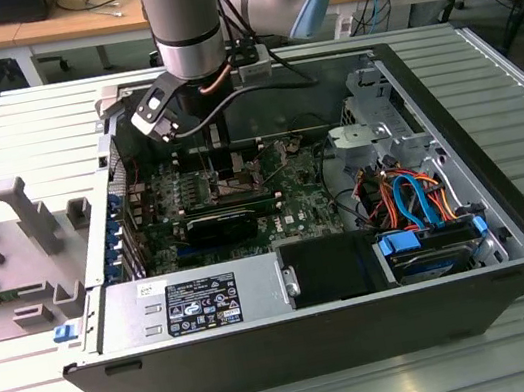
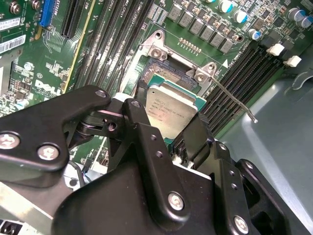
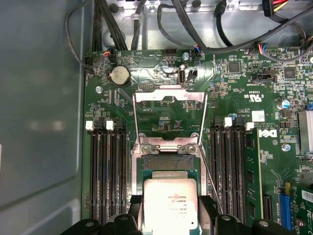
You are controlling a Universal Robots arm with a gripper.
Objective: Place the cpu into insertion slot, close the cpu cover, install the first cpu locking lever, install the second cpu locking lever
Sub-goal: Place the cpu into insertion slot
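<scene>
While the gripper clamps the cpu by its three and nine o'clock edges, counting the raised cpu cover as twelve, the cpu lies over the insertion slot but offset toward six, leaving a strip of slot bare at twelve.

Tiny unreadable print on cpu in gripper, white logo on motherboard beside it, stickers on power supply.

The silver-topped cpu is gripped in the tool, over the dark insertion slot; beyond it, the cpu cover is swung open.
</scene>
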